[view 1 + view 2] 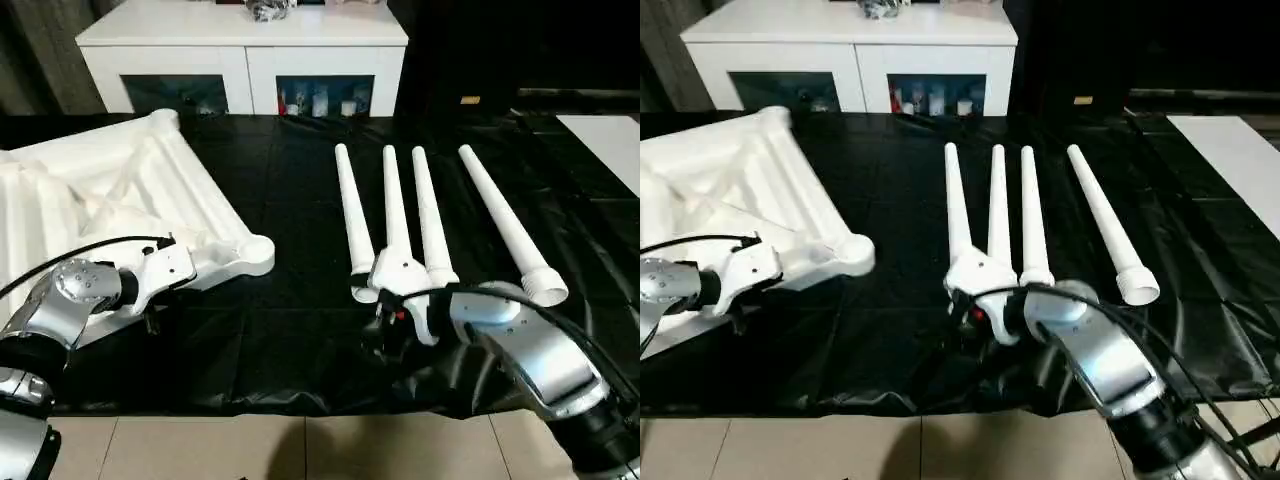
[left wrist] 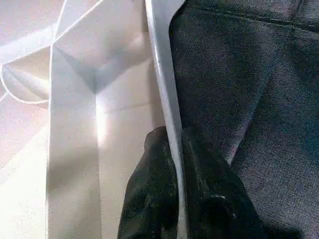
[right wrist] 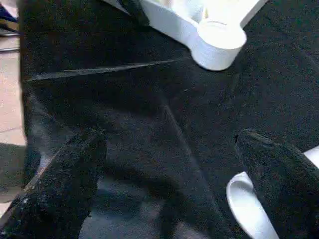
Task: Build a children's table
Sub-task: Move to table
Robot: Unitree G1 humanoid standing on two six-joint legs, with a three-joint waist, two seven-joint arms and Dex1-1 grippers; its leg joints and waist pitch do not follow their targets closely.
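There's a wide open strip of black bench (image 1: 290, 240) between the upside-down tabletop (image 1: 120, 190) on the left and the four legs (image 1: 425, 215) lined up side by side on the right, and the legs sit apart, but a cabinet (image 1: 245, 55) blocks the far edge.

The left gripper (image 2: 177, 199) reaches in at the worktop's near left corner, silver forearm bent, its 2 black fingers (image 2: 149, 199) pinched together. The right gripper (image 3: 169, 174) hangs low at the near edge, jaws spread wide, forearm angled inward.
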